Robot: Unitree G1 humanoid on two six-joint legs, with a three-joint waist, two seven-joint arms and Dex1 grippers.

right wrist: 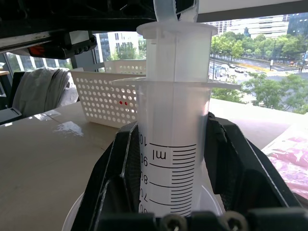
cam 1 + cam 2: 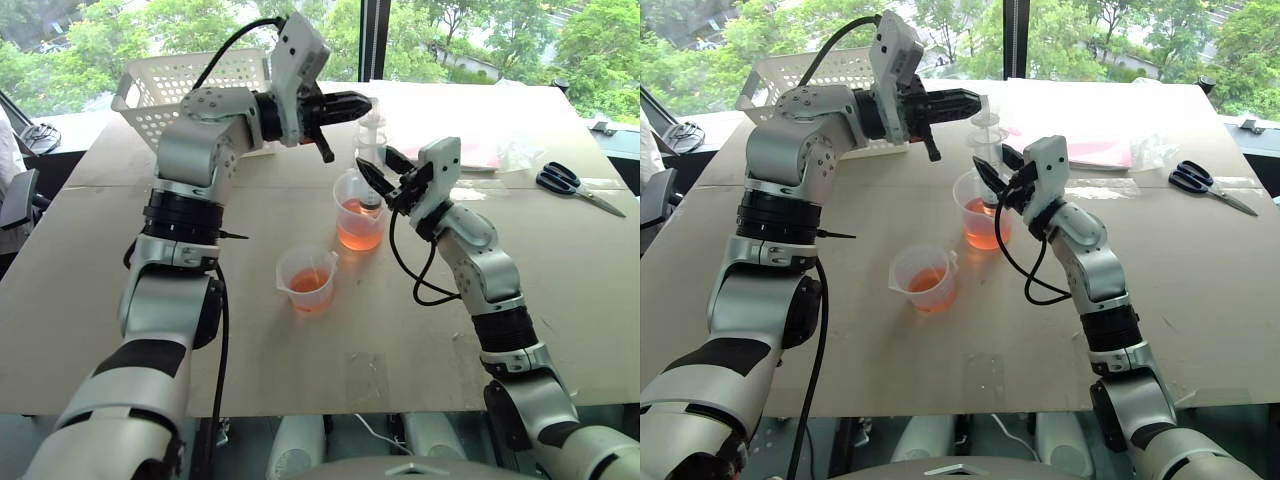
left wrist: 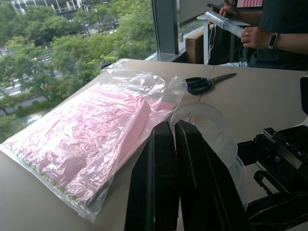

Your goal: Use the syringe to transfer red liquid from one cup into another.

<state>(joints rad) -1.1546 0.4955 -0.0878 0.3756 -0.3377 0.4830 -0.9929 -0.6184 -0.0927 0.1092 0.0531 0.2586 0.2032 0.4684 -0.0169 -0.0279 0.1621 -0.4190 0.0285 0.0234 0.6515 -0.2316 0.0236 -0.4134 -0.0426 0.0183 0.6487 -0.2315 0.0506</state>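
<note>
Nearest us, our right claw [image 2: 385,178] pinches the syringe [image 2: 371,150] upright over the taller beaker [image 2: 358,212]; left claw [image 2: 352,103], pressed together, grips its plunger [image 2: 985,121] above for drawing.

My black fingers [image 1: 120,183] clasp the clear syringe [image 1: 173,144] with its black printed scale (white plunger above), orange-red liquid [image 2: 358,232] tints both clear cups, and the white basket [image 2: 190,90] is hole-dotted.

Syringe [image 1: 173,159] scale reads "ml", partial numerals 90, 80, 70.
</note>
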